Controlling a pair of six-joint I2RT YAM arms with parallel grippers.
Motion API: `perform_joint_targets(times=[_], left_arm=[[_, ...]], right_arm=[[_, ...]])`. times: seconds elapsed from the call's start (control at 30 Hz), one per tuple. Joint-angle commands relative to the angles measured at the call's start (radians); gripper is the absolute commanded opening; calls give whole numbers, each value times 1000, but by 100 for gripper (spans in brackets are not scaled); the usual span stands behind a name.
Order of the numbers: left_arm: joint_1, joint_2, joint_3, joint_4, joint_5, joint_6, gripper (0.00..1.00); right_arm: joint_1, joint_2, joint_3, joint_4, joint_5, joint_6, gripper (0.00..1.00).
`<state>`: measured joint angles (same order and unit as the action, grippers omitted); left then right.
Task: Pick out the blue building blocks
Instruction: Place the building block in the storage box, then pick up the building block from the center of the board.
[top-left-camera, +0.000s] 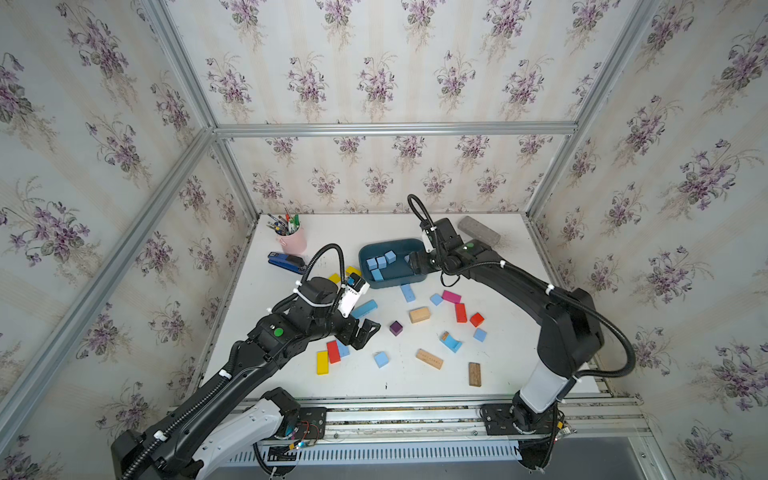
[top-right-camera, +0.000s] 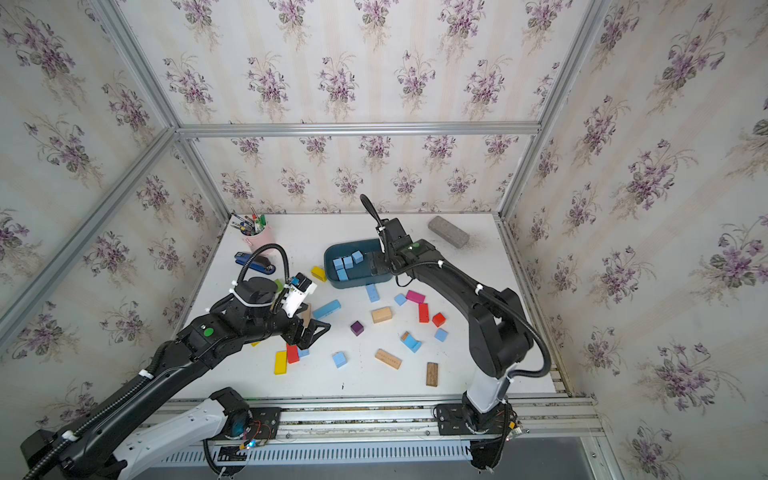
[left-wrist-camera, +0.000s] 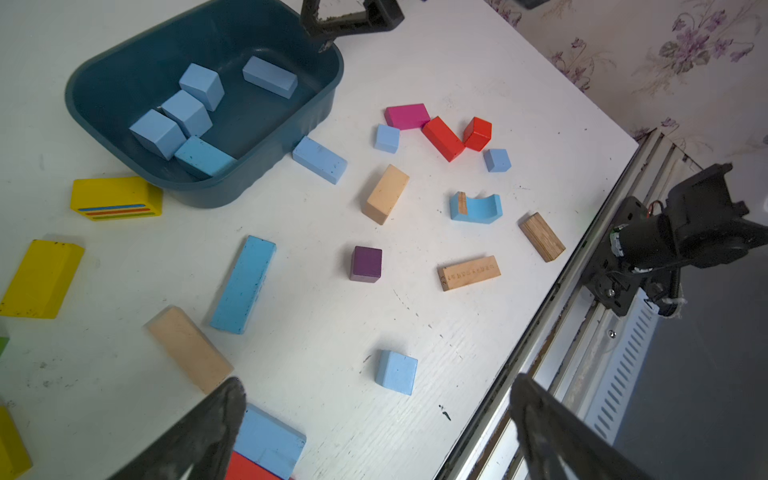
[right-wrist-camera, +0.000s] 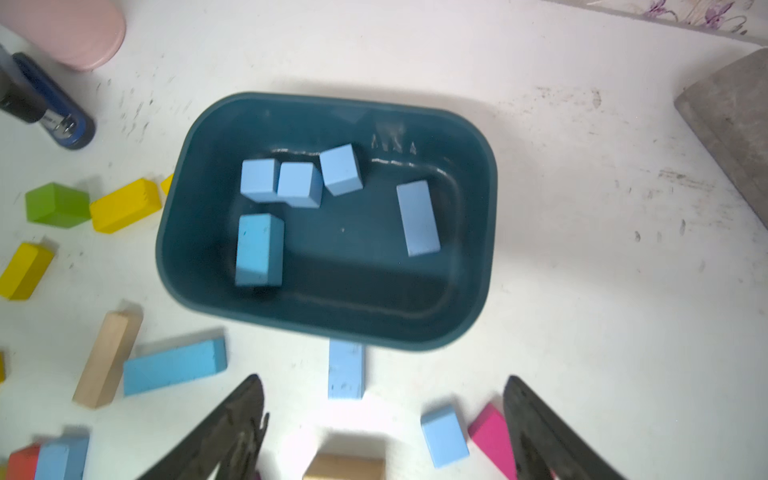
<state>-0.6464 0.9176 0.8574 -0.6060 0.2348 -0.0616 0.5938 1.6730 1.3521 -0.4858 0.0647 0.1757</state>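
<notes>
Now, right gripper (right-wrist-camera: 382, 380): over the right end of the bin, jaws spread wide, nothing between them.
Left gripper (left-wrist-camera: 378, 379): jaws fully apart too, empty, poised low over the loose blocks on the left of the table.
Bin (right-wrist-camera: 484, 232): dark teal, with five blue building blocks (right-wrist-camera: 299, 185) inside. Three cubes are bunched together and two bricks lie flat.
Loose blues: seven by my count on the white table (left-wrist-camera: 316, 316). One brick (left-wrist-camera: 319, 160) sits right against the bin's outer wall. Out in the open are a long plank (left-wrist-camera: 243, 284), three scattered cubes (left-wrist-camera: 397, 372) and the notched one (left-wrist-camera: 476, 208). The last block (left-wrist-camera: 270, 440) is pressed against a red block (left-wrist-camera: 249, 467), right by a left finger.
Handling: these look like light, rigid painted wood with a matte finish, so the pads should bite. A firm squeeze shouldn't hurt them.
Where to grab: across the short width, on two flat parallel faces. For the plank, take it mid-length so it doesn't tip.
Notched one: go for the flat sides, not the curved scoop. A plain wood sliver (left-wrist-camera: 460, 203) rests against one end and may come along.
Crowded one: the red neighbour is touching, so a jaw could drag it too.
Progress: under halfway, I'd say.
</notes>
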Motion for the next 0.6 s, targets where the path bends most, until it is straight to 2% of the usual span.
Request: perform_joint_targets(times=[0.0,0.13,0.37,0.57], left_arm=[[-49,37,26,-48,-51,30,99],[-119,110,62,-108,-110,36,99],[-172,237,99,-179,-167,-24,99],[-216,333,103,-187,-176,-73,98]], right_arm=[[17,-110,-125,67,-80,-22,92],[45,-287,-301,112,-161,-37,100],[72,-590,-512,183,-323,-53,100],[75,-694,-583,178,-390,-44,98]])
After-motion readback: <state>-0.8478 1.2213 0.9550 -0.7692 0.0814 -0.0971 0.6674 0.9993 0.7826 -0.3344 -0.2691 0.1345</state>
